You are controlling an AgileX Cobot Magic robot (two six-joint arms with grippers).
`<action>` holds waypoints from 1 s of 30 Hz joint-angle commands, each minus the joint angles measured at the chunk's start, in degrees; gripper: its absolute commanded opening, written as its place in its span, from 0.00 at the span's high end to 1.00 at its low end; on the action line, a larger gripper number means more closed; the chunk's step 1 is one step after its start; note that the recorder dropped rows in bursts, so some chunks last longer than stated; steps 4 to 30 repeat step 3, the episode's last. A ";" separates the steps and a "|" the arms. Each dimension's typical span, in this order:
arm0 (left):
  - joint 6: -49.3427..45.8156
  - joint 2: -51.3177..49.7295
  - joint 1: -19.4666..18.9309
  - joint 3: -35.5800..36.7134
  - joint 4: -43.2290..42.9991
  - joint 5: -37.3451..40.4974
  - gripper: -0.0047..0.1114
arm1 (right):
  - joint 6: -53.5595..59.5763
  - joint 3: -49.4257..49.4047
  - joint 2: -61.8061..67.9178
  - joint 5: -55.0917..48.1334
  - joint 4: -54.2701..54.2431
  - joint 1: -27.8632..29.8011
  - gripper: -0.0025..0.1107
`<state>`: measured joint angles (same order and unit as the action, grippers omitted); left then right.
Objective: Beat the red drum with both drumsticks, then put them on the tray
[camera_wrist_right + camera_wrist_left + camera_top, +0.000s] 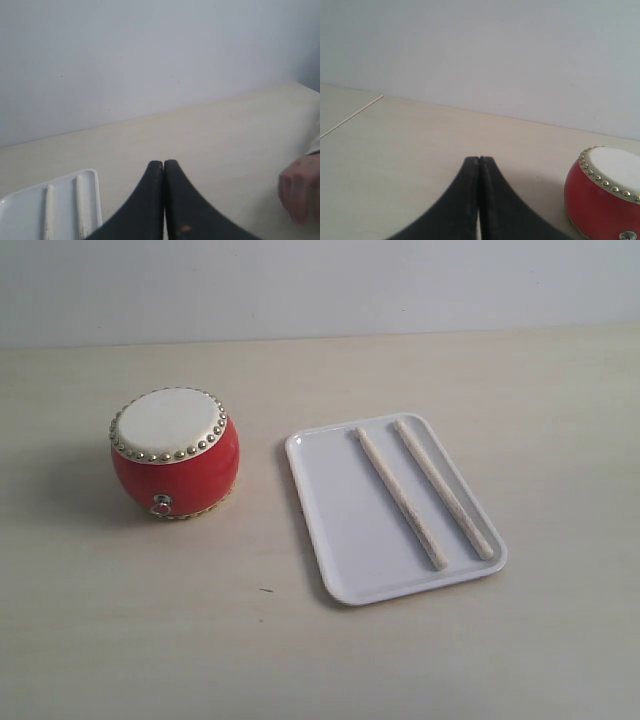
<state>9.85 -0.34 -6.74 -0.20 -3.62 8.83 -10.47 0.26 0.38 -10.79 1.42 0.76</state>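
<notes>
I could read no text, label, brand, number or sign in any view; the drum (175,475), tray (335,510), sticks (401,497) and surface (450,660) bore no writing.

Exterior: from above and in front, looking down at a slant across the counter (300,660) toward the back wall (300,280), with drum (175,452) and tray (340,510) both whole. Left wrist: low, close, nearly level, facing that wall over the left hand (479,161); shares the drum. Right wrist: likewise over the right hand (164,163); shares one end of the tray.
</notes>
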 commanded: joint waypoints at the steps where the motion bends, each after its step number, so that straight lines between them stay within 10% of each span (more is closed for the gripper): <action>1: -0.14 0.34 -0.01 0.20 -0.20 -0.60 0.96 | -0.18 -0.26 -0.38 -0.04 0.51 -0.05 0.98; 30: -0.14 0.34 -0.01 0.20 -0.20 -0.60 0.96 | -0.18 -0.26 -0.38 -0.04 0.51 -0.05 0.98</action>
